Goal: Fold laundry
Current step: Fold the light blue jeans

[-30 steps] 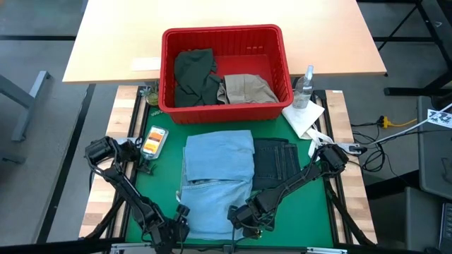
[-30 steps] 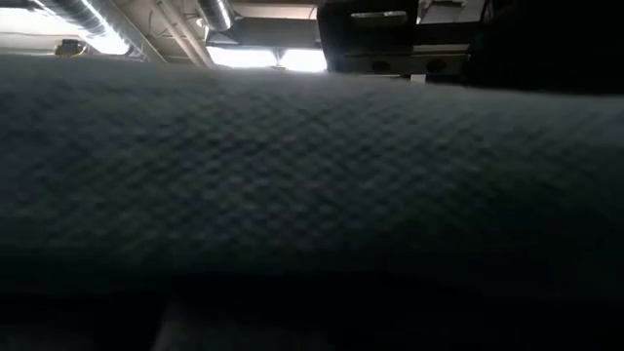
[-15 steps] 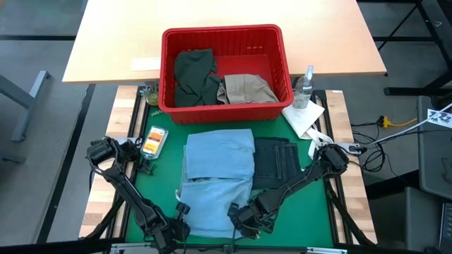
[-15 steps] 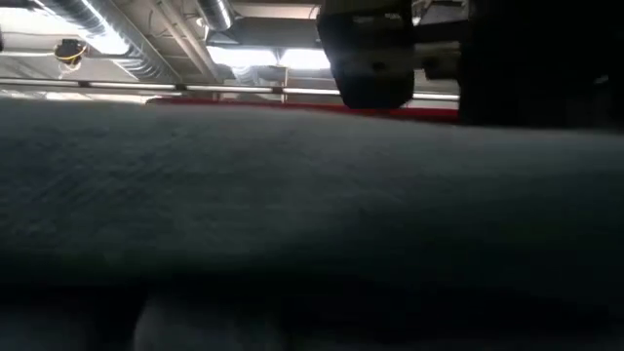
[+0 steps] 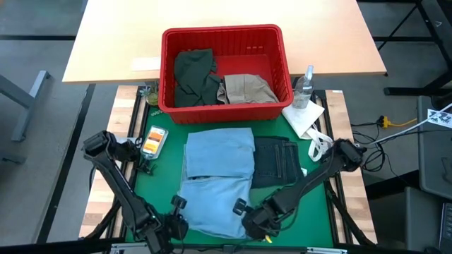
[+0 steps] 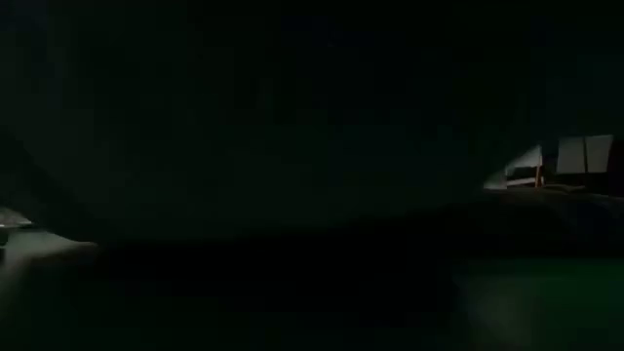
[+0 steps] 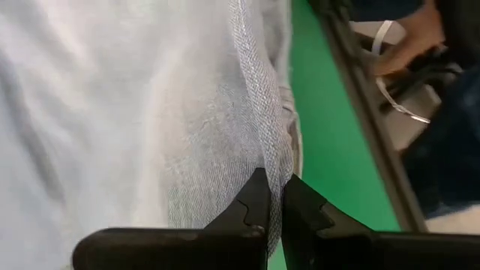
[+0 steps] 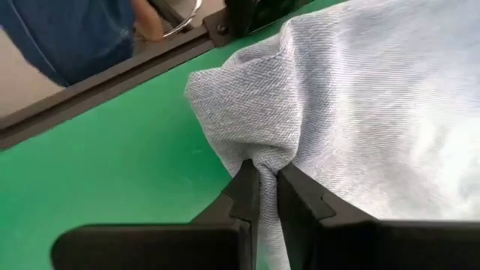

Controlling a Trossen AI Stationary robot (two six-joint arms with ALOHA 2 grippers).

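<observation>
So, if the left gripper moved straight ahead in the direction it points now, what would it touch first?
The left gripper is shut on the edge of the light blue denim, so it would push into that same cloth. Beyond the fold lies the green mat, then probably the table's frame rail; depth is unclear.

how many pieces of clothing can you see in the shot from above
4. Light blue denim on the green mat, dark navy jeans beside it, a dark olive green piece and a beige khaki piece in the red basket. More may lie beneath.
</observation>
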